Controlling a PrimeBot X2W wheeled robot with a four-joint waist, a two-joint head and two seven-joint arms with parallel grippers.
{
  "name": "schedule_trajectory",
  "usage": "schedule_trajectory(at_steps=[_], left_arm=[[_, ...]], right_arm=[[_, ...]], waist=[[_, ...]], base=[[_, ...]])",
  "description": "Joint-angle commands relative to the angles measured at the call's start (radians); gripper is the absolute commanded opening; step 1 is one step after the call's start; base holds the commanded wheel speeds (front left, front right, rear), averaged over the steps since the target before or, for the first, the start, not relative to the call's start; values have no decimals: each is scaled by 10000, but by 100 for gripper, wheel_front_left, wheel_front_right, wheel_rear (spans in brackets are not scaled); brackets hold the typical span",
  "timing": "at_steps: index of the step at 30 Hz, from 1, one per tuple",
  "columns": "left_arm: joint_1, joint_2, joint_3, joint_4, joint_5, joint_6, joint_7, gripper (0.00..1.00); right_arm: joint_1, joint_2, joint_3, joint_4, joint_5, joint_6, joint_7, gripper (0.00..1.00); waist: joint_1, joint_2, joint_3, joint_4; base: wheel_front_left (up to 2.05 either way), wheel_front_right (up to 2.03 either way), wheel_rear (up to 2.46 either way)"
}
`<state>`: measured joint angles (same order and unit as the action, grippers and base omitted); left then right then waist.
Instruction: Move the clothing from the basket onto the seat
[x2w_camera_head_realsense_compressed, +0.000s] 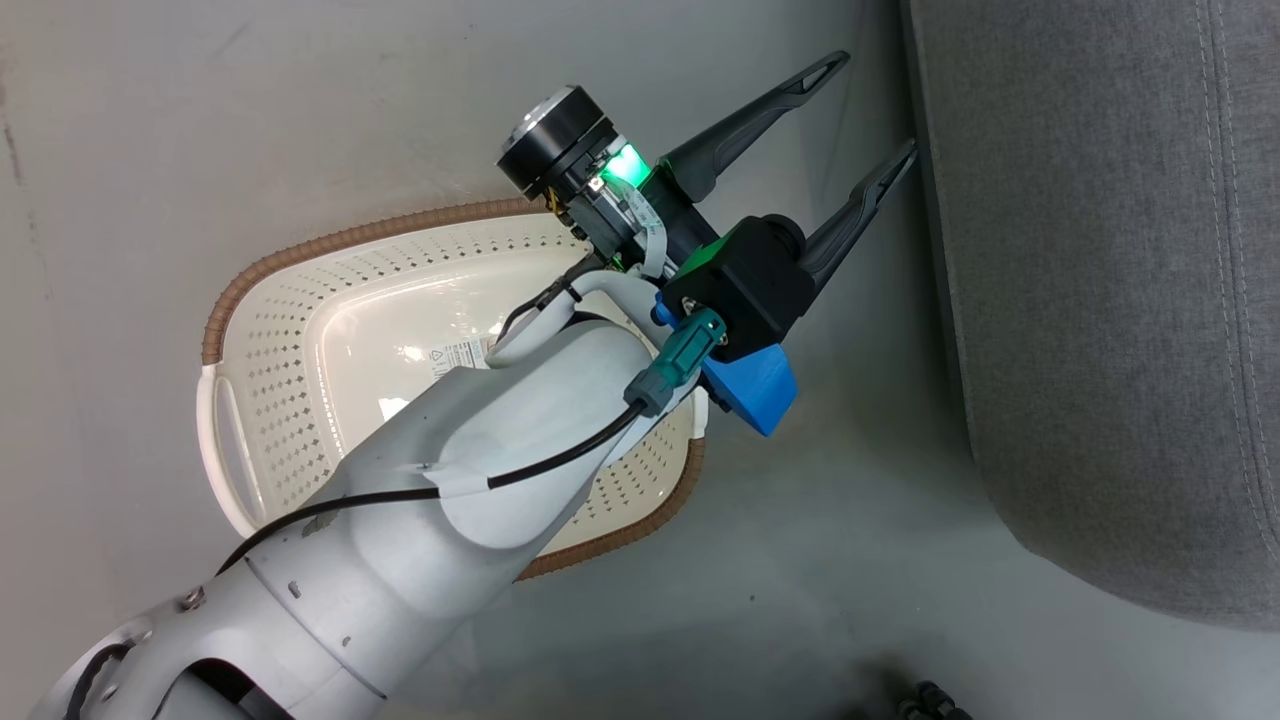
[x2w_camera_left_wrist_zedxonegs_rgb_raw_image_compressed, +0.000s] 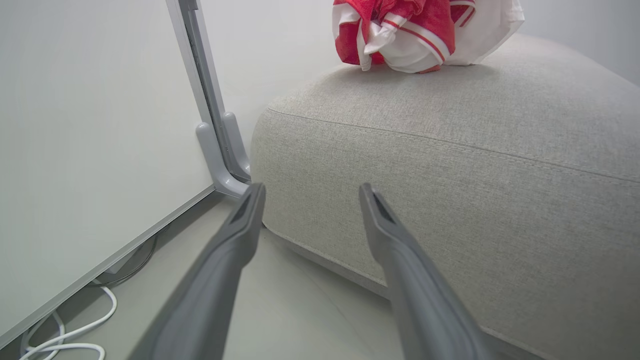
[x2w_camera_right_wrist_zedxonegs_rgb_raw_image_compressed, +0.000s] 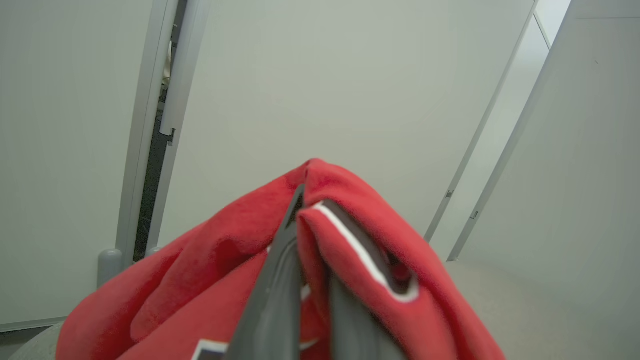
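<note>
The cream basket (x2w_camera_head_realsense_compressed: 300, 340) with its brown rim lies on the floor under my left forearm, and the part of its inside that I see holds no clothing. My left gripper (x2w_camera_head_realsense_compressed: 868, 110) hangs open between the basket and the grey seat (x2w_camera_head_realsense_compressed: 1100, 300), its fingers pointing at the seat's side (x2w_camera_left_wrist_zedxonegs_rgb_raw_image_compressed: 450, 165). In the left wrist view the left gripper (x2w_camera_left_wrist_zedxonegs_rgb_raw_image_compressed: 311, 190) holds nothing. The red and white clothing (x2w_camera_left_wrist_zedxonegs_rgb_raw_image_compressed: 405, 30) hangs bunched, its lower end touching the seat's top. My right gripper (x2w_camera_right_wrist_zedxonegs_rgb_raw_image_compressed: 305, 200) is shut on a fold of the clothing (x2w_camera_right_wrist_zedxonegs_rgb_raw_image_compressed: 225, 260) above the seat (x2w_camera_right_wrist_zedxonegs_rgb_raw_image_compressed: 525, 310).
White wall panels with a grey post and foot (x2w_camera_left_wrist_zedxonegs_rgb_raw_image_compressed: 220, 150) stand close behind the seat's corner. A white cable (x2w_camera_left_wrist_zedxonegs_rgb_raw_image_compressed: 75, 340) lies on the floor under the panel. Grey floor (x2w_camera_head_realsense_compressed: 800, 520) separates the basket from the seat. Something dark (x2w_camera_head_realsense_compressed: 930, 700) sits at the bottom edge.
</note>
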<state>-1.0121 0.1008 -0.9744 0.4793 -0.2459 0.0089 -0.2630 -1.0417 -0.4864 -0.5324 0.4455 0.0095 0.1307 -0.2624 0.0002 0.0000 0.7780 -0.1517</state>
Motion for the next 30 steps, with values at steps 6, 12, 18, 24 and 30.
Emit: schedule_trajectory(at_steps=[6, 12, 18, 24, 30], left_arm=[[-175, 64, 74, 5, 76, -8, -28, 100], [-141, 50, 100, 40, 60, 4, -28, 100], [-27, 94, 146, 70, 33, 5, -28, 100], [222, 62, 220, 34, -42, 39, -27, 100], [668, -2, 385, -101, -119, 99, -27, 100]], right_arm=[[253, 289, -351, 988, -157, 1, -36, 0], [865, 664, -244, 1614, -229, 3, -25, 0], [1438, 1050, -187, 1891, -201, 1, -25, 0], [1998, 1310, -170, 1921, -19, 1, -25, 100], [3023, 1649, -133, 1397, 13, 1, -23, 100]], waist=[[-2, 0, 59, 13], [-2, 0, 6, 20], [-2, 0, -234, 3], [-2, 0, -744, -13], [-2, 0, -1558, 47]], base=[[0, 0, 0], [0, 0, 0], [0, 0, 0], [0, 0, 0], [0, 0, 0]])
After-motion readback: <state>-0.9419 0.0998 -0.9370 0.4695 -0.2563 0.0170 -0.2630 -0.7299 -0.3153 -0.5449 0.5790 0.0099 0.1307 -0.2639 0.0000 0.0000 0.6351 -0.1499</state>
